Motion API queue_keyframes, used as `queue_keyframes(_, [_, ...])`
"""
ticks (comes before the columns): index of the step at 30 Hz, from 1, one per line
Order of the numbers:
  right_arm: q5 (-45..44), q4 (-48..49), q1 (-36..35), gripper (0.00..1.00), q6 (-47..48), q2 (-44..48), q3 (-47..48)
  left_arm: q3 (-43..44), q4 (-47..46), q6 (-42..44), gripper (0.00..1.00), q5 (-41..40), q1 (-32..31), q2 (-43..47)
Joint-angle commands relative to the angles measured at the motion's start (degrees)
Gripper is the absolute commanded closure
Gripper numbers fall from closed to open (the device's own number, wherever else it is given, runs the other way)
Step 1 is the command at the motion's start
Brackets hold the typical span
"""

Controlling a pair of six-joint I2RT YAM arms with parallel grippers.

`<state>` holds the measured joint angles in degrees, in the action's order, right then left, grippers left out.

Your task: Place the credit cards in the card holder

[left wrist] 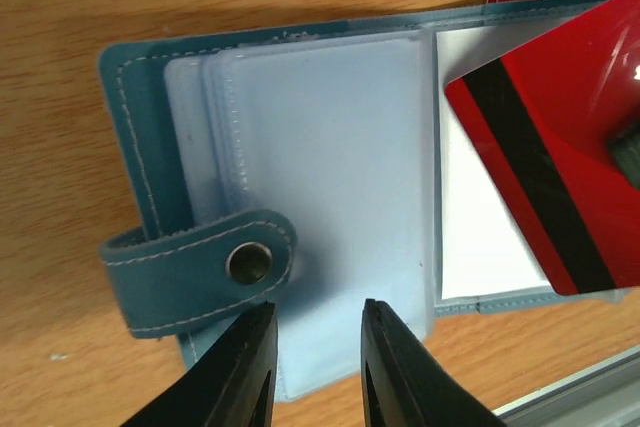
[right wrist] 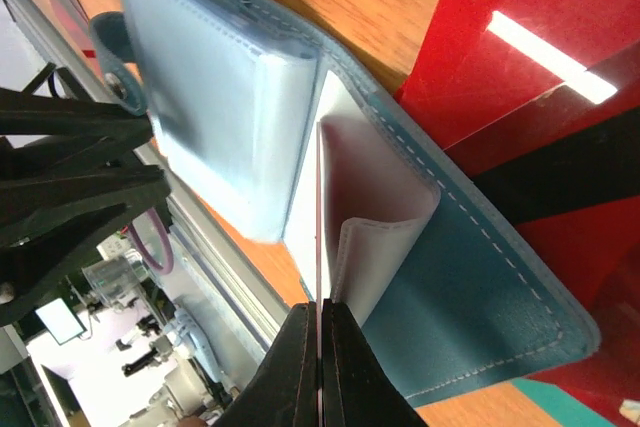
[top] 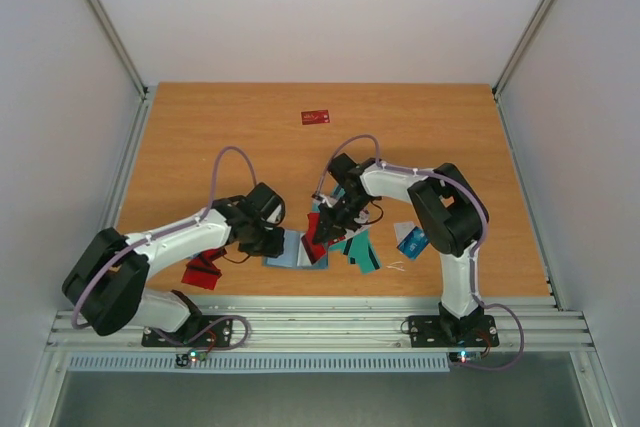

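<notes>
One red card (left wrist: 545,137) edge-on in right pincer (right wrist: 321,319); over open card holder (left wrist: 320,167)

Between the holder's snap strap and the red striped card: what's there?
Left wrist view: only the holder's pale blue pocket stack, then a white inner leaf that the card overlaps. The strap folds onto the stack.

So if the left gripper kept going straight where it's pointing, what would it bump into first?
Probably the card holder. The left gripper points right at its light blue pockets, which look very close, though depth is hard to judge.
</notes>
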<state>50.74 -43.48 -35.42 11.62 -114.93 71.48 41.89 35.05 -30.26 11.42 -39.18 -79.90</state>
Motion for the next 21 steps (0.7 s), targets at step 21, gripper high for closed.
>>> queue_keyframes(21, [4.32, 4.37, -0.61, 0.99, -1.85, -2.66, 0.71, -5.22, -1.28, -2.26, 0.72, -2.36, 0.39, -2.13])
